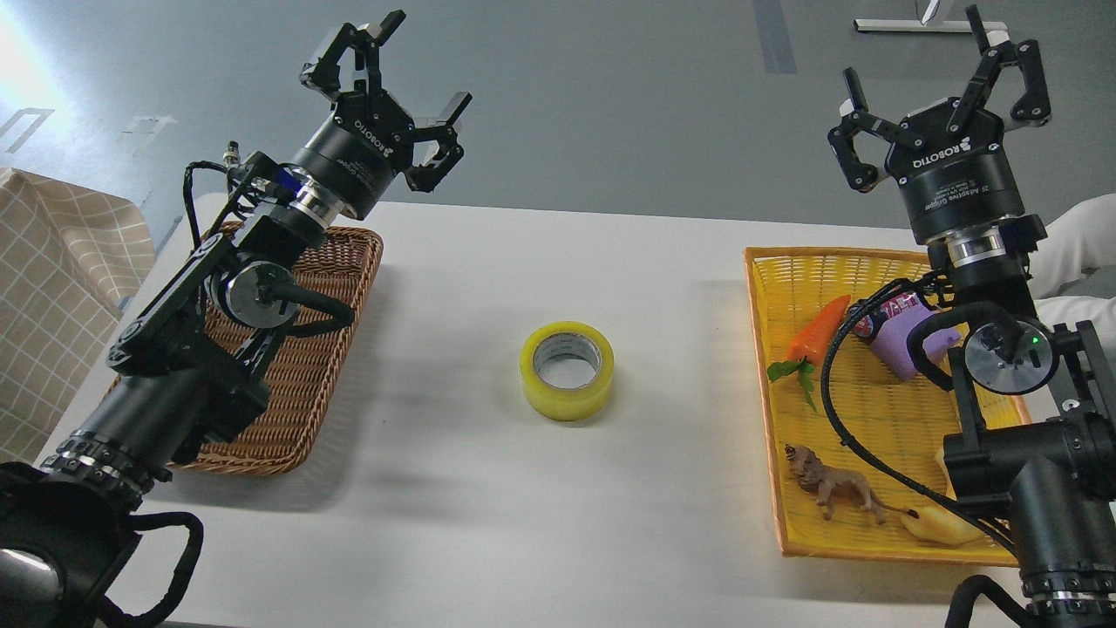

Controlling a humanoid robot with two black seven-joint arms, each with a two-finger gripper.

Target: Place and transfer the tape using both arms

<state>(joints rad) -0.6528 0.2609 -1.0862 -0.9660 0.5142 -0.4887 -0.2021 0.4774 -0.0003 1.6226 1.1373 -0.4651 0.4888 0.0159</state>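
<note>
tape (568, 369) sits flat on the white desk (453, 488), midway between the brown basket (344, 288) and the yellow basket (776, 436), touched by nothing. my left hand (392, 96) and right hand (942, 96) both hang raised and well apart from it, fingers spread, empty. i judge the whole job is ahead: grasp, pass over, set down

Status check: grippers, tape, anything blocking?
Left gripper open, raised, empty. Right gripper open, raised, empty. Yellow translucent tape roll lying flat mid-table, untouched, between brown wicker basket and yellow woven tray. Nothing around it.
</note>
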